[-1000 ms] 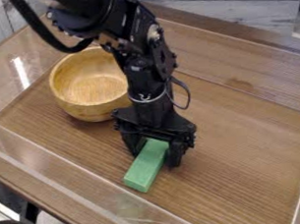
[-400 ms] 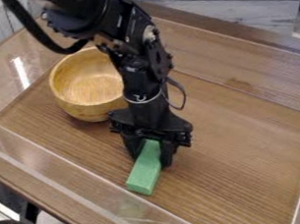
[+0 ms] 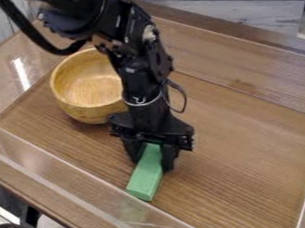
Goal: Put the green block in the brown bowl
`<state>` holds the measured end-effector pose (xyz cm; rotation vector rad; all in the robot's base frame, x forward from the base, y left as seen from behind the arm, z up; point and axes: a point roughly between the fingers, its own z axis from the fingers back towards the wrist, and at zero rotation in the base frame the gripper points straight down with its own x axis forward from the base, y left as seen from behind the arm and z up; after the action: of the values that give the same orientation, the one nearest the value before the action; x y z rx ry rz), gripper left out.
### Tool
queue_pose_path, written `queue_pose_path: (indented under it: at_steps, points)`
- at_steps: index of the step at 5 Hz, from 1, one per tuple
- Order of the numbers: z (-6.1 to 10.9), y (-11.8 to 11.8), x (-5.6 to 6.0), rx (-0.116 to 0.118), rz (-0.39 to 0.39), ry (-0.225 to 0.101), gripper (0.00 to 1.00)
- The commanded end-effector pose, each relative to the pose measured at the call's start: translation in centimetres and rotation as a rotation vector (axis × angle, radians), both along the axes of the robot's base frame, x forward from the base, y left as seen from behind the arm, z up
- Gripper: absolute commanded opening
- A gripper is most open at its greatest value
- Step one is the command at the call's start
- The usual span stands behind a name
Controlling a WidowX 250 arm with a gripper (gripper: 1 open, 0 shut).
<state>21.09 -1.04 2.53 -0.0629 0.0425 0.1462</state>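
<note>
The green block (image 3: 146, 177) lies on the wooden table, a slim bright-green bar running toward the near edge. My gripper (image 3: 155, 150) points straight down over the block's far end, its black fingers (image 3: 128, 145) pressed against both sides of the bar, shut on it. That end is partly hidden between the fingers. The brown bowl (image 3: 64, 102), round and thick-walled with light wood grain, stands up and left of the gripper, a short gap away, with nothing inside it.
Clear plastic walls (image 3: 68, 189) run along the near and left edges of the table (image 3: 254, 167). A raised rim (image 3: 262, 36) borders the back right. The black arm (image 3: 101, 25) leans in from the upper left over the bowl.
The fingers have stayed at the sides of the green block's far end. The arm has hardly shifted, and the bowl has not moved.
</note>
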Motion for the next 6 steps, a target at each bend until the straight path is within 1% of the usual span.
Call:
queue_pose_path:
  at_steps: [1,3,4,5,6]
  points:
    - [2.0,-0.8,1.2,0.000,-0.045,-0.042,0.00]
    - [2.5,0.0,1.2,-0.001,-0.081,-0.022,0.00]
    - [3.5,-0.7,1.0,0.000,-0.091,-0.015,0.00]
    - [5.7,-1.4,0.9,0.004,-0.087,-0.014,0.00]
    - [8.6,-1.3,0.9,0.011,-0.107,-0.020,0.00]
